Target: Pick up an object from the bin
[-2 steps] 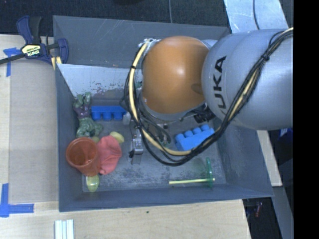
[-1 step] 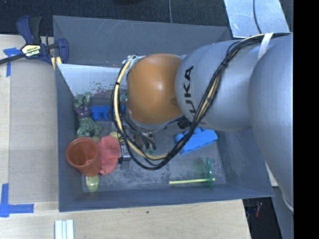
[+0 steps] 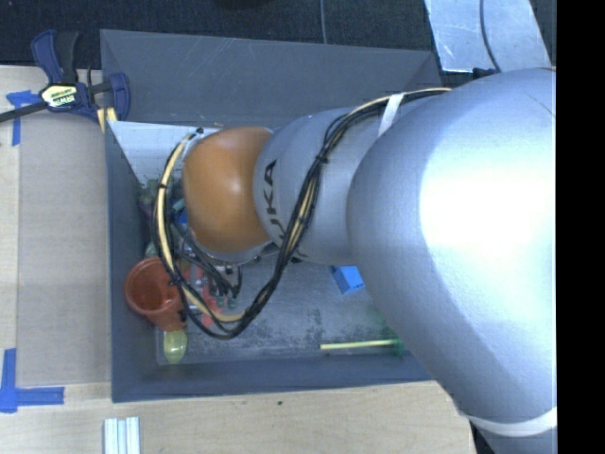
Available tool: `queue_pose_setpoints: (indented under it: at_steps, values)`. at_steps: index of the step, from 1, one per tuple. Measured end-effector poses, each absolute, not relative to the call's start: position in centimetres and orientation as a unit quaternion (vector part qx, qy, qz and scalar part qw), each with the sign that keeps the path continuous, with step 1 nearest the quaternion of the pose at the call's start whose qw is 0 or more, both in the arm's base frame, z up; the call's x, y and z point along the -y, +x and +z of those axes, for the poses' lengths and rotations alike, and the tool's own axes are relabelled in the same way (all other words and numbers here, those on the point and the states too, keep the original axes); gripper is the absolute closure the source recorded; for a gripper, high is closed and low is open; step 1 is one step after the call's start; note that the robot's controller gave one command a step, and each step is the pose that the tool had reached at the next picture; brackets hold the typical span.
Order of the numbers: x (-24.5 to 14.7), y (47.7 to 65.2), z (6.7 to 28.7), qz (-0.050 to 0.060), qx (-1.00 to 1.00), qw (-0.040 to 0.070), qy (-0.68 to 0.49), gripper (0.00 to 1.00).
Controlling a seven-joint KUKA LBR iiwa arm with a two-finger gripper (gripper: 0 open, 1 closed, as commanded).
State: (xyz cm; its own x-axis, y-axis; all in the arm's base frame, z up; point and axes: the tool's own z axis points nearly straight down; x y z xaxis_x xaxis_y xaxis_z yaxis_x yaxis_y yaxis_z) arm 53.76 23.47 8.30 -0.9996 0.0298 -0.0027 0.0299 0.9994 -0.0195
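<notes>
**Bin** (image 3: 284, 74): grey metal, scuffed floor, on a light wooden table.
**Contents:**
- Brown cup (image 3: 149, 289) at the left wall.
- Yellow-green lump (image 3: 174, 346) just below the cup, in the near-left corner.
- Blue block (image 3: 348, 279) mid-floor.
- Yellow stick (image 3: 359, 346) along the near wall.

**Arm** (image 3: 454, 235): reaches in from the right and bends down over the left half. Its orange cover (image 3: 222, 192) faces up, ringed by cables (image 3: 284, 253).
**Gripper** (image 3: 210, 287): low under the cover, just beside the cup. Its opening and any hold cannot be made out.
</notes>
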Motion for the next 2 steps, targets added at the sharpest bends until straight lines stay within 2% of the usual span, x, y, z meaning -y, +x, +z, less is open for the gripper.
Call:
queue_pose_setpoints:
  at_steps: [1, 2]
  values:
    - [-17.8, 53.1, 7.4, 0.001, -1.0, 0.007, -0.028, 0.0]
    - [-16.7, 53.1, 7.2, 0.001, -1.0, 0.008, -0.03, 1.0]
